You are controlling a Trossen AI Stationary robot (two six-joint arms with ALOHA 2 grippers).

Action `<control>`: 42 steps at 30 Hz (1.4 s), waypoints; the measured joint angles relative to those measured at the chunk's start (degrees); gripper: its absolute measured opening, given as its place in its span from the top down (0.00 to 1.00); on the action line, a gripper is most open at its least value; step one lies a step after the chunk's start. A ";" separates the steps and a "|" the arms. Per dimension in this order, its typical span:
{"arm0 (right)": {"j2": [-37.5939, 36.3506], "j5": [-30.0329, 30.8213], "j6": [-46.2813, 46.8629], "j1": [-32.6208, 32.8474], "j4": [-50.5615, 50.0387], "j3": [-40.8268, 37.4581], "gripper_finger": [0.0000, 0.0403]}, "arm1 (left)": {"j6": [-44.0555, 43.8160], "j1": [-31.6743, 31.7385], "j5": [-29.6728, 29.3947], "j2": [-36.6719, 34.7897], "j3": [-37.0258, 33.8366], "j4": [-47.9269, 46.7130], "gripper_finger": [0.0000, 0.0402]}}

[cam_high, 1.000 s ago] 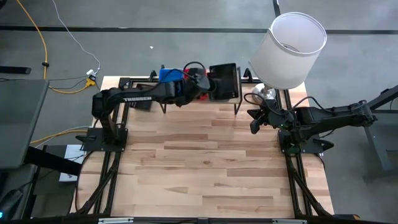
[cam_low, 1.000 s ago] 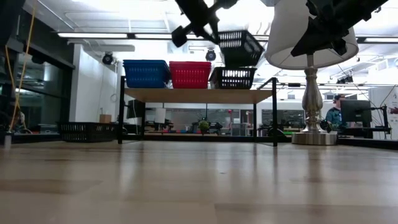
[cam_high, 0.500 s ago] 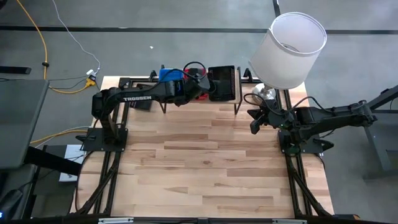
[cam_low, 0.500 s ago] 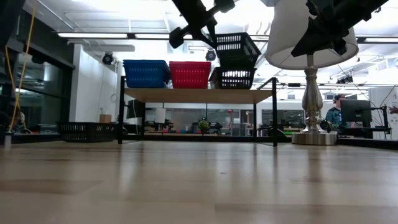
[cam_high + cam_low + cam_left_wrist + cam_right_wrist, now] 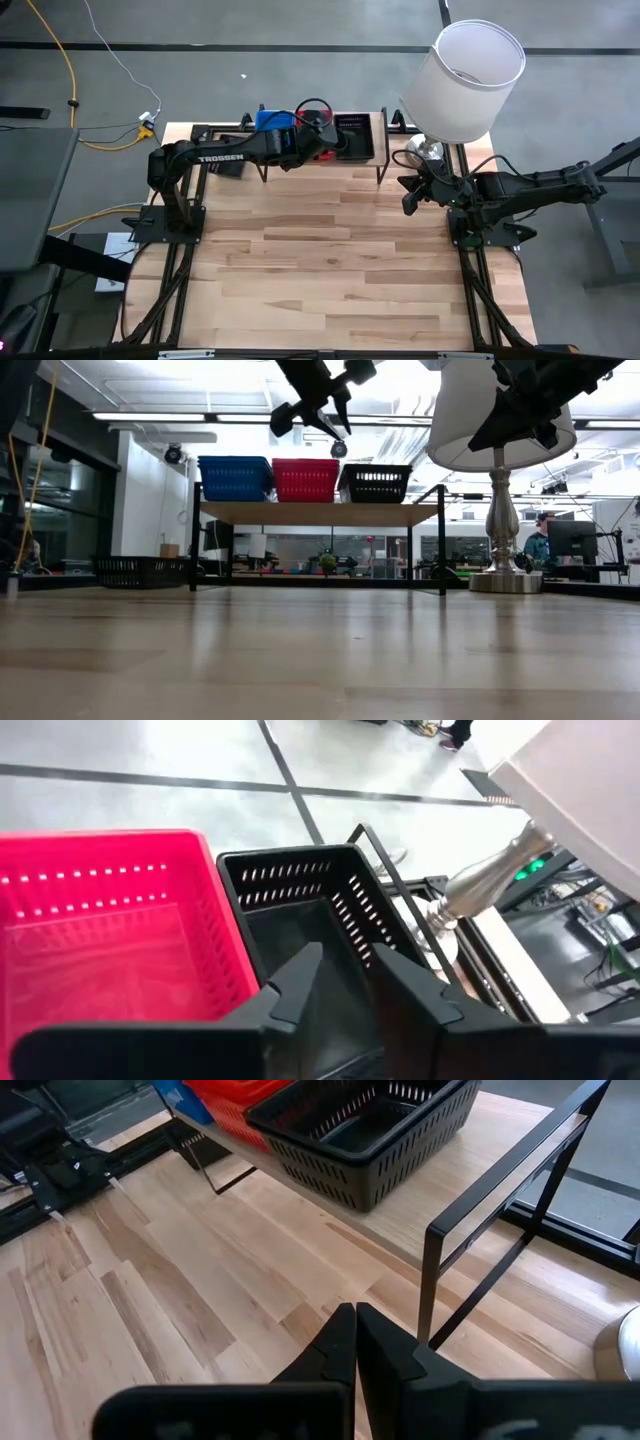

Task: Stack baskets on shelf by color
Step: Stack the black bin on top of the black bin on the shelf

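the left pincer (image 5: 312, 412) hangs above the shelf (image 5: 318, 512), its fingers (image 5: 300, 982) spread apart and gripping nothing. in the left wrist view the stack of black baskets (image 5: 320, 925) lies just beyond and below the fingertips, with the red stack (image 5: 105, 940) touching its side. seen level across the tabletop (image 5: 320, 650), the pincer sits above the gap between red stack (image 5: 306, 480) and black stack (image 5: 374, 483), clear of both. three stacks of nested baskets stand in a row on the shelf plank: blue, then red, then black, each just beside the next. the black one rests at the shelf end nearest the lamp (image 5: 500, 480). the right pincer (image 5: 408, 195) waits off the shelf, near the lamp base, over the tabletop, fingers (image 5: 340, 1342) pressed together on nothing.
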 joint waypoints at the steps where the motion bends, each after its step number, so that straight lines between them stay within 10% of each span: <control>1: 0.00 0.00 0.00 0.00 -0.01 0.00 1.00 | 0.61 0.00 0.00 0.00 0.00 0.03 0.79; 21: 0.00 -0.01 -0.38 0.00 -0.21 0.00 1.00 | 40.24 -4.12 15.20 -23.25 -3.62 -11.71 0.70; 42: 0.00 0.56 -12.41 -0.02 4.86 0.00 1.00 | 54.92 -25.90 5.00 -71.31 -71.66 38.85 0.71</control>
